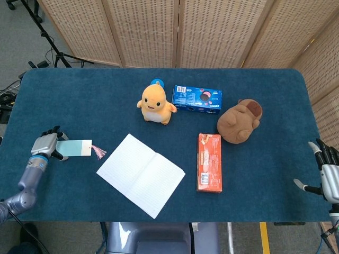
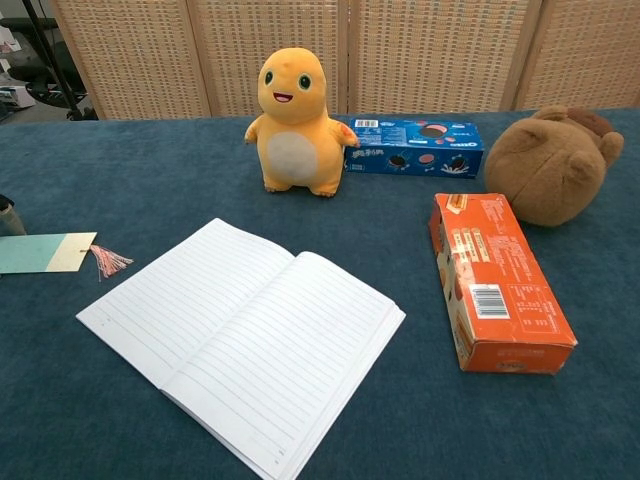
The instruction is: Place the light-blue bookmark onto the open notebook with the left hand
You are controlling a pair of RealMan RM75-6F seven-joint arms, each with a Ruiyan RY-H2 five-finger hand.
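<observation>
Bright, even light; soft shadows; sharp focus.

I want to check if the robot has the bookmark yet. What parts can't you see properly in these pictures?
- Left hand on the light-blue bookmark: in the head view the hand covers the bookmark's left end, too small to tell if it grips it.
- Chest view: the left edge cuts off the bookmark and nearly all of that hand.
- Right hand: cut by the head view's right edge, absent from the chest view.
- Open notebook: its lower corner leaves the chest view's bottom edge.
</observation>
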